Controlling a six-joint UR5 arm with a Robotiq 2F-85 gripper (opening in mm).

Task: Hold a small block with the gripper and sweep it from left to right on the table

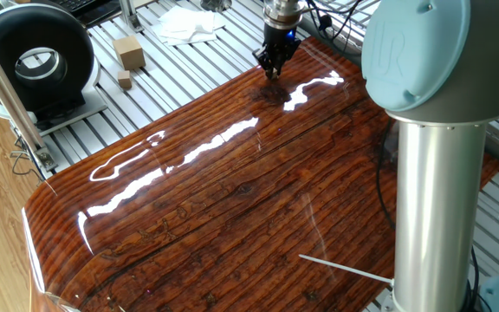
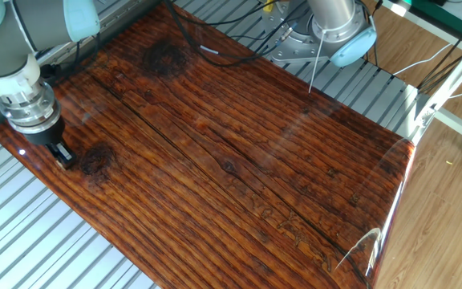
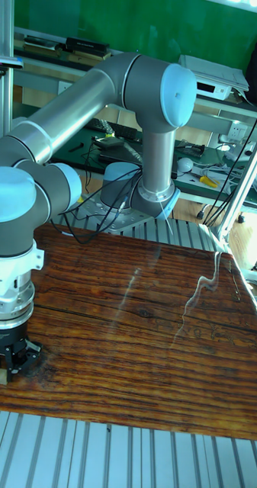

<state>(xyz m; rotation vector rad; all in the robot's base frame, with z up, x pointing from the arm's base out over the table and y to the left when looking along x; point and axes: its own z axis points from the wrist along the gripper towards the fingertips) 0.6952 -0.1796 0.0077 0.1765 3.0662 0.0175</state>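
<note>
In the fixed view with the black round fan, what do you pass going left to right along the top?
Black round fan → bigger tan block → white cloth → gripper → light-blue arm joint.

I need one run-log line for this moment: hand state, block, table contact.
hand: shut on small block | position: near table edge | block: low at table surface, contact unclear | sweep: not judged
</note>
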